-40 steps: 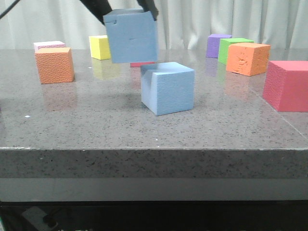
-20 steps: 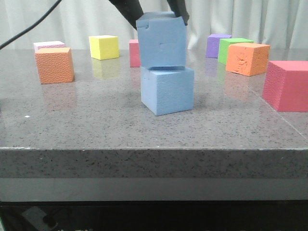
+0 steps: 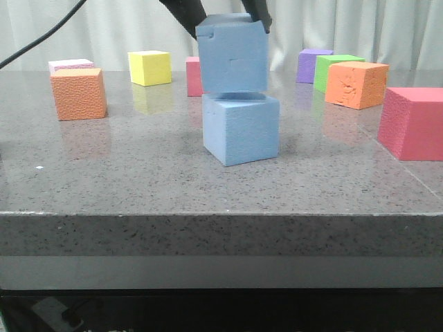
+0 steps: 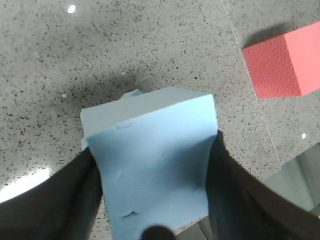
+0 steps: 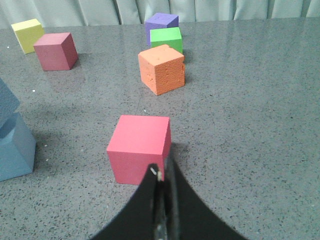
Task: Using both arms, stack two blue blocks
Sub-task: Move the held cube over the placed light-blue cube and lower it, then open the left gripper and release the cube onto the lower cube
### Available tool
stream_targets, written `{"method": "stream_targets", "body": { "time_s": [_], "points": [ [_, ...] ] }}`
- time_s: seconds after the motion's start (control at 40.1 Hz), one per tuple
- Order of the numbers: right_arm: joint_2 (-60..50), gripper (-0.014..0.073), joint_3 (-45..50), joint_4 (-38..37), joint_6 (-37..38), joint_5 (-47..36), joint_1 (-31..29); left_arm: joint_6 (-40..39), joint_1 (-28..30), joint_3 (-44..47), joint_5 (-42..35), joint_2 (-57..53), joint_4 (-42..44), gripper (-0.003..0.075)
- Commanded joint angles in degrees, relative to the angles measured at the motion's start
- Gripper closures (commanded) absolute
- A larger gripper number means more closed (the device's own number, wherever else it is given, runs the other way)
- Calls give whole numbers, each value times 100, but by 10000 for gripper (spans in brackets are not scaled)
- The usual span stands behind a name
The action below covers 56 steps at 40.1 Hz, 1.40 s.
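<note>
My left gripper point(image 3: 230, 26) comes down from above and is shut on a light blue block point(image 3: 232, 57) that has a notched top corner and faint dents. The block hangs slightly tilted, right over the second blue block point(image 3: 241, 131), which stands on the table. I cannot tell if they touch. In the left wrist view the held block point(image 4: 155, 165) fills the space between the fingers of the left gripper point(image 4: 154, 150), and a corner of the lower block point(image 4: 132, 93) peeks out. My right gripper point(image 5: 162, 172) is shut and empty, in front of a pink cube point(image 5: 140, 145).
An orange cube point(image 3: 78, 93), a pale pink one point(image 3: 69, 65), a yellow one point(image 3: 150, 67) and a red one point(image 3: 193, 76) stand to the left and behind. Purple point(image 3: 313, 63), green point(image 3: 332, 68), orange point(image 3: 356, 84) and pink point(image 3: 412, 123) cubes stand to the right.
My left gripper has carried the notched blue block right, to just over the other blue block. In the last half second it has barely moved.
</note>
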Motion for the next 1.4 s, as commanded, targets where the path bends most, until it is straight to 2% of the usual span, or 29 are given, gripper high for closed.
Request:
{"method": "stream_targets", "body": {
  "time_s": [0.0,0.15,0.324,0.923,1.122,1.371],
  "points": [
    [17,663,-159,6,-59,-480,-40,19,-30,-176,192,-286,-85,358],
    [17,663,-159,6,-59,-480,-40,53,-30,-176,192,-286,-85,250],
    [17,663,-159,6,-59,-480,-40,99,-30,-176,192,-286,-85,189],
    [17,663,-159,6,-59,-480,-40,121,-30,-176,192,-286,-51,188],
    [17,663,-159,6,-59,-480,-40,121,-30,-176,192,-286,-391,188],
    [17,663,-159,6,-59,-480,-40,121,-30,-176,192,-286,-392,190]
  ]
}}
